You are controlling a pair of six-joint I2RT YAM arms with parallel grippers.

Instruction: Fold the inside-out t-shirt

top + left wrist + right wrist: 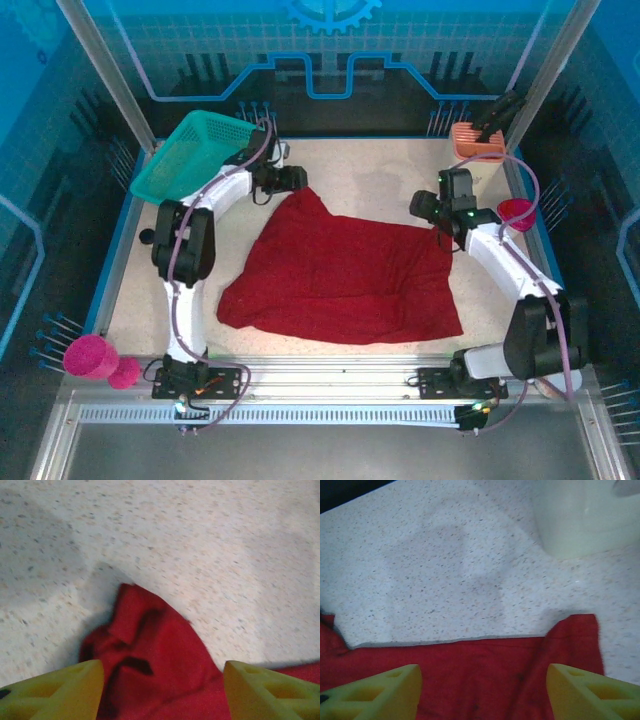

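The dark red t-shirt [340, 275] lies spread out in the middle of the speckled counter [370, 180], and it looks soft, light and floppy, so I would pinch its far corners, where my left gripper [162, 680] and right gripper [482, 675] hang with fingers wide apart, holding nothing, with the teal basket [195, 155] beyond.

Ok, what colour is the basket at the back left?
The basket is teal, seen best in the top external view.
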